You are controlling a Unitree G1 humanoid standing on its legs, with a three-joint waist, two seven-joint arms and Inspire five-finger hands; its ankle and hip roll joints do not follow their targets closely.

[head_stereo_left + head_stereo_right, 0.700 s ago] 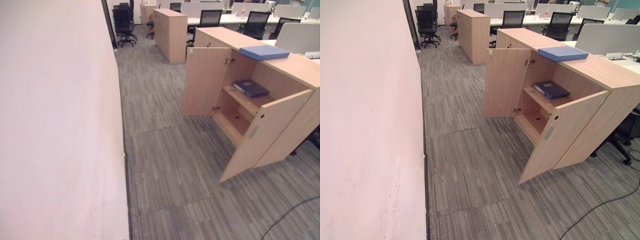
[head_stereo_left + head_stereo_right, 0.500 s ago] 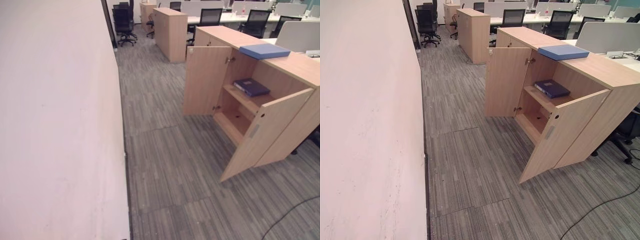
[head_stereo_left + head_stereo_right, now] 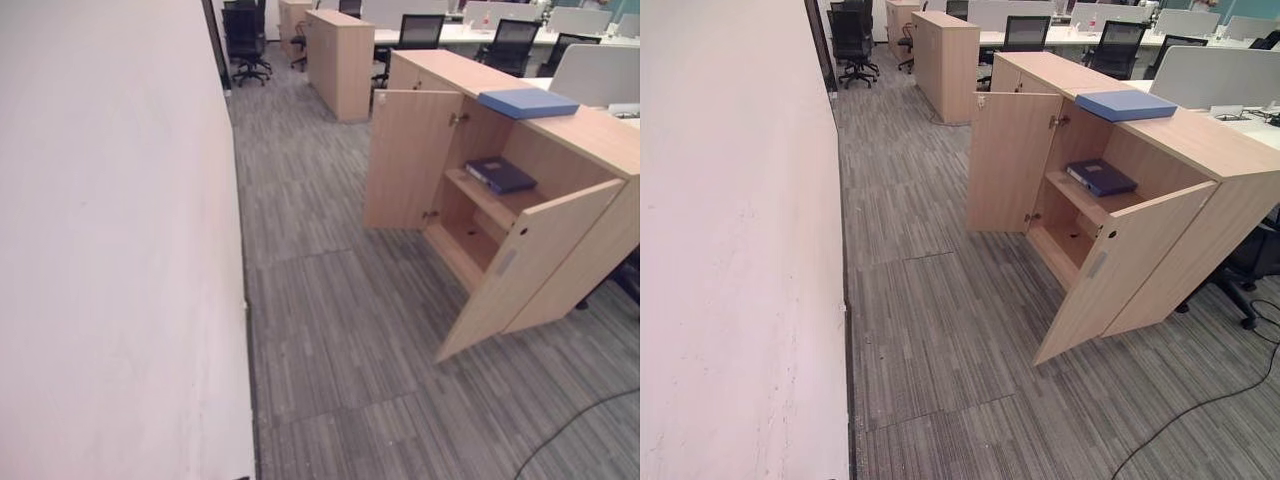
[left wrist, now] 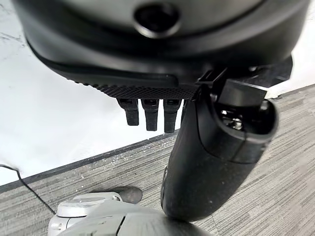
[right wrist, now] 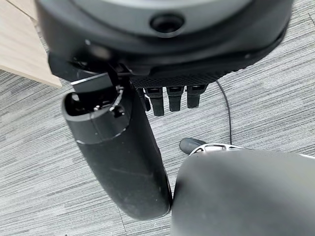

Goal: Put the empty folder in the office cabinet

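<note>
Matt light wood-look cabinet (image 3: 1200,150), smooth blue folder (image 3: 1126,104) on top, rough grey carpet (image 3: 940,320).

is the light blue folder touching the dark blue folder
Apart. Left eye view: the light blue folder lies on the cabinet top; the dark blue folder lies on the shelf inside.

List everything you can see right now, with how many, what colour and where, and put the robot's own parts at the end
Cabinet: one, light wood, right of the aisle, both doors open.
Light blue folder: one, lying flat on the cabinet's top.
Dark blue folder: one, lying flat on the upper shelf inside.
Second cabinet: one, light wood, further back, doors shut.
Office chairs: several, black, at the far end and by the desks.
Desks: white, behind the cabinets; count unclear.
Wall: one, pale, along the left.
Carpet: grey, striped tiles.
Left hand: one, dark, fingers straight, holding nothing, hanging over the carpet by the wall.
Right hand: one, dark, fingers straight, holding nothing, above the carpet.
</note>
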